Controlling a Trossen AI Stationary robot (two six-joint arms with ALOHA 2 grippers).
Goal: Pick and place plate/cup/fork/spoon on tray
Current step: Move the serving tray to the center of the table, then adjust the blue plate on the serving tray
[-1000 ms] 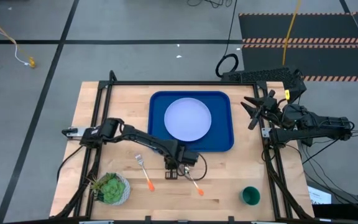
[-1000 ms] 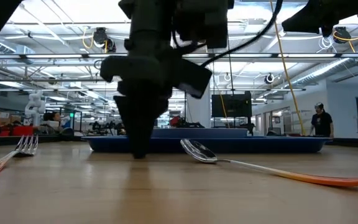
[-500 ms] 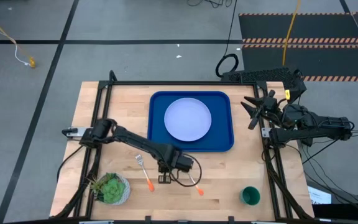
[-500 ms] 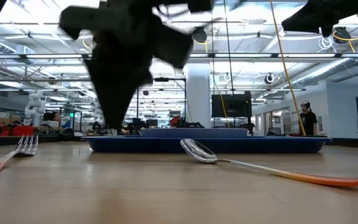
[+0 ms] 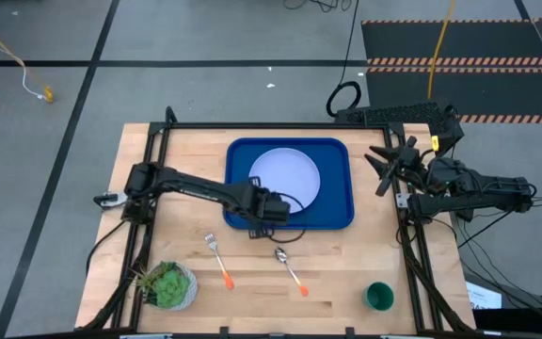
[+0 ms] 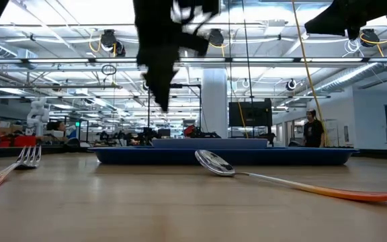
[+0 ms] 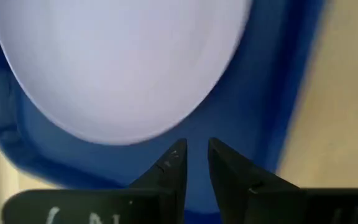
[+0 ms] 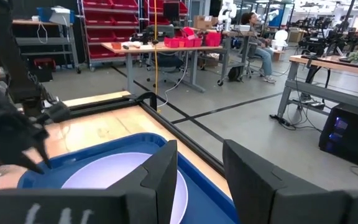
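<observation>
From above, the plate (image 5: 285, 181) is seen inside the tray (image 5: 339, 215); the spoon (image 5: 289, 267), fork (image 5: 218, 260) and cup (image 5: 379, 297) are left outside it. The left gripper (image 5: 273, 204) is held over the tray's near edge.

From the left wrist, its fingers (image 7: 169, 169) are seen a little apart, with nothing held. The spoon could be grabbed next.

floor (image 5: 205, 38): grey, black tape lines | red shelving (image 8: 114, 28) | worktable (image 8: 160, 46) | ceiling lights (image 6: 106, 42)

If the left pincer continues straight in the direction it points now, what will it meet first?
Probably the floor of the blue tray. The left pincer hangs above the tray's near edge, fingers slightly apart and empty, aimed at the blue strip beside the plate. How high it hangs is unclear.
</observation>
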